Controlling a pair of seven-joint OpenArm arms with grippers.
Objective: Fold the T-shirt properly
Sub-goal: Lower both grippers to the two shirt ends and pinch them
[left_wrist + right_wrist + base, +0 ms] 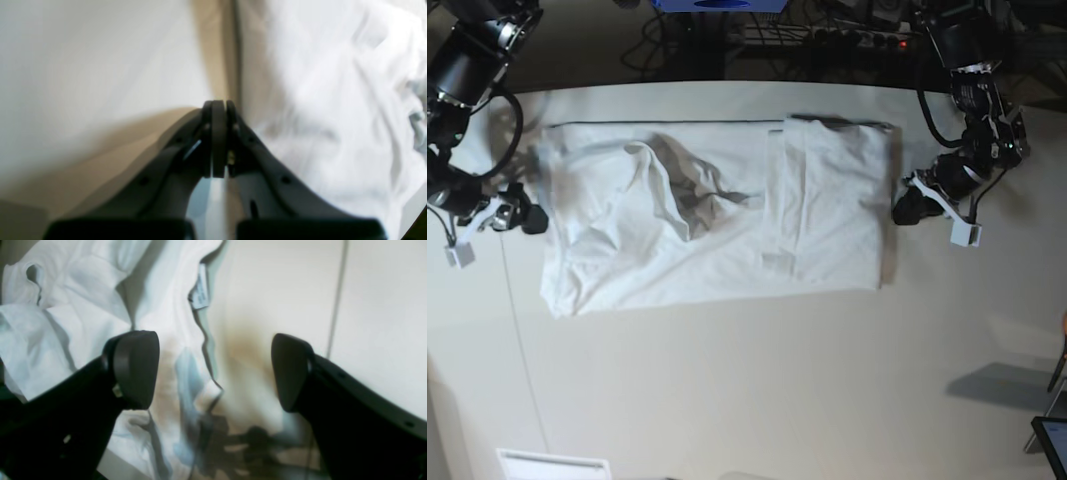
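Note:
The white T-shirt lies spread across the table. Its right part is folded over into a flat panel and its left part is rumpled with a raised fold. My left gripper is just off the shirt's right edge. In the left wrist view it is shut, with the shirt to its right and no cloth seen between the fingers. My right gripper is at the shirt's left edge. In the right wrist view it is open, above the cloth's wavy edge and a small tag.
Cables and a power strip run along the dark strip behind the table's far edge. A white label lies at the front left. A dark object stands at the lower right corner.

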